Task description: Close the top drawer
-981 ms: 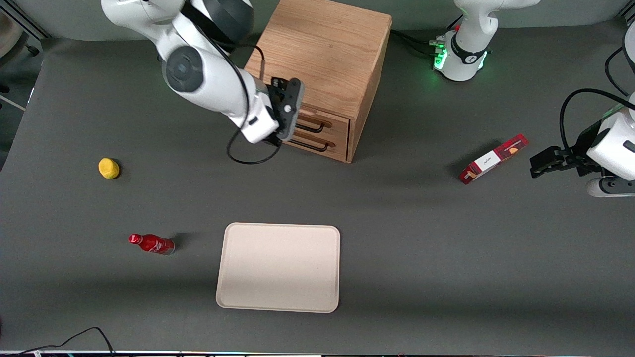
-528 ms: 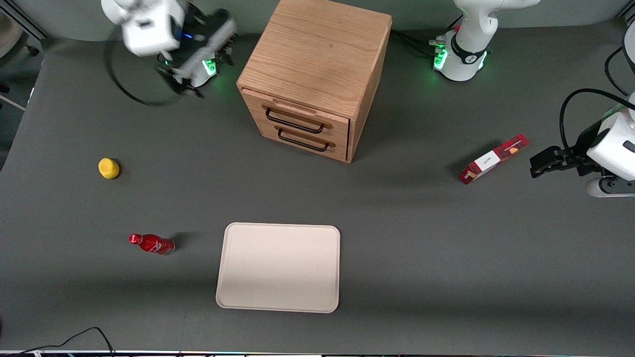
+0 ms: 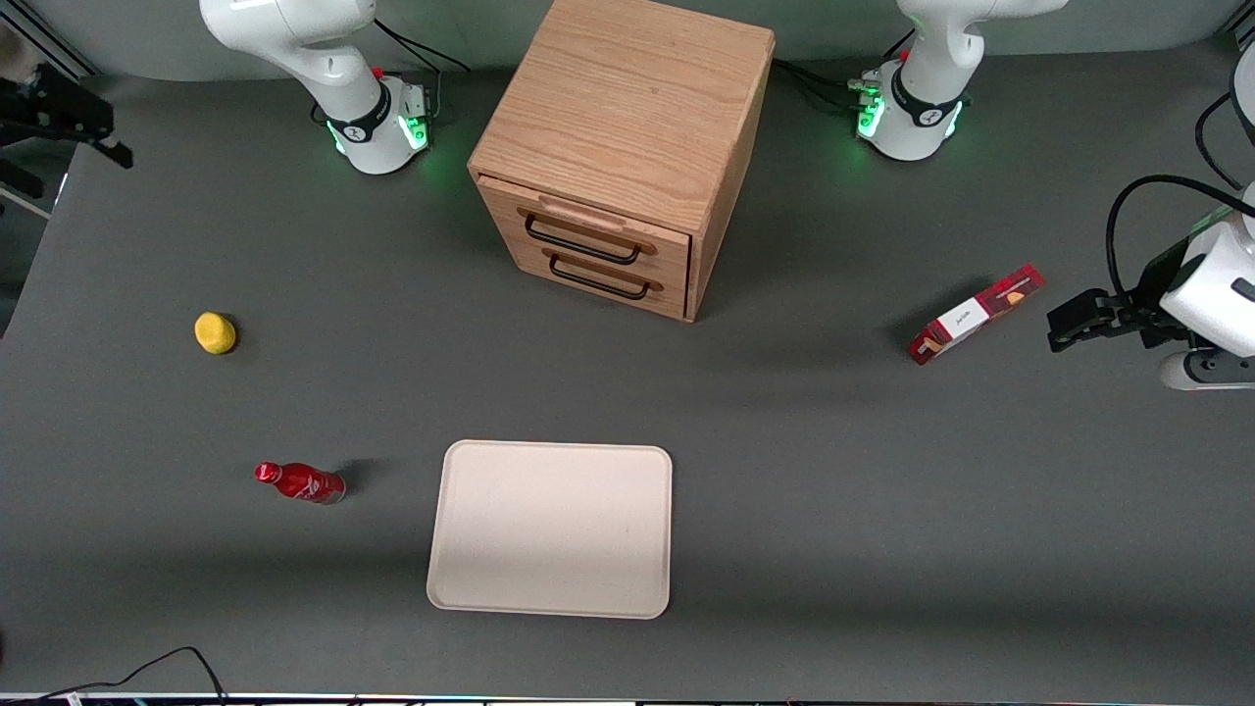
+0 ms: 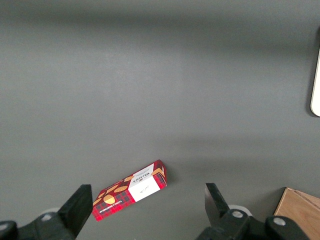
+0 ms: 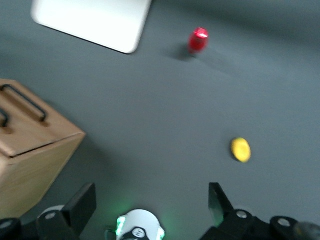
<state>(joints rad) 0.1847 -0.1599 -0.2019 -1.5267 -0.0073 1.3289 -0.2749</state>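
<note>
The top drawer (image 3: 588, 227) is the upper of two in the light oak cabinet (image 3: 627, 108). Its plank front with the black wire handle (image 3: 581, 241) sits about level with the lower drawer's front (image 3: 600, 277). My gripper (image 3: 69, 118) hangs high at the working arm's end of the table, well away from the cabinet and touching nothing. In the right wrist view the gripper (image 5: 151, 205) is open, its dark fingers (image 5: 84, 202) wide apart above the arm's own base, with a corner of the cabinet (image 5: 30, 145) beside it.
A yellow lemon (image 3: 215, 332) and a red bottle (image 3: 299, 482) standing upright are toward the working arm's end. A cream tray (image 3: 551, 529) lies nearer the front camera than the cabinet. A red snack box (image 3: 974, 315) lies toward the parked arm's end.
A second ago my gripper was at the drawer fronts. The arm has since swung up and away to the working arm's end, leaving both handles uncovered.
</note>
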